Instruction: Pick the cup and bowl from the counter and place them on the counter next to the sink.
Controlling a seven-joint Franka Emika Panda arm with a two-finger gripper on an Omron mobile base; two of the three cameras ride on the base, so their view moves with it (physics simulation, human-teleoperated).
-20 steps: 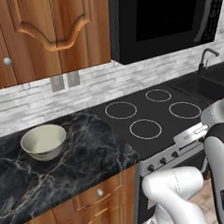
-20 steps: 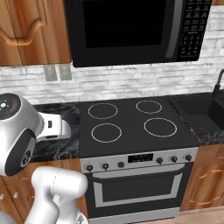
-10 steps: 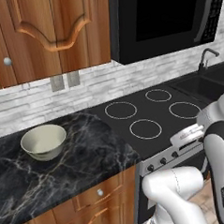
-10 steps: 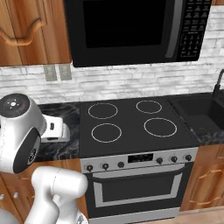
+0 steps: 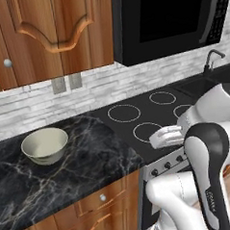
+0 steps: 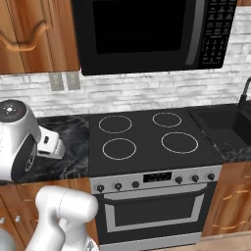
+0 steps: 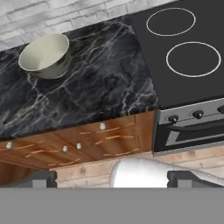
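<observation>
Two-finger gripper [image 7: 112,177] with small dark tips, spread wide apart, nothing between them. Wide round grey-beige bowl [image 7: 45,55] with smooth pale inside sits upright, well ahead of the gripper and off to its left in the hand view, on the glossy black marble counter [image 7: 100,83] with pale grey veins. Flat black glass stovetop [image 7: 188,65] with thin white rings lies ahead-right; brown wooden cabinet drawers [image 7: 87,142] nearer, below the counter edge.

Evenly and softly lit rendered kitchen, no clear light source, faint shadow under the bowl [image 5: 44,146], glossy sheen on the counter [image 5: 86,167] and microwave [image 6: 147,32], slightly soft low-resolution detail, no motion blur or edge distortion
</observation>
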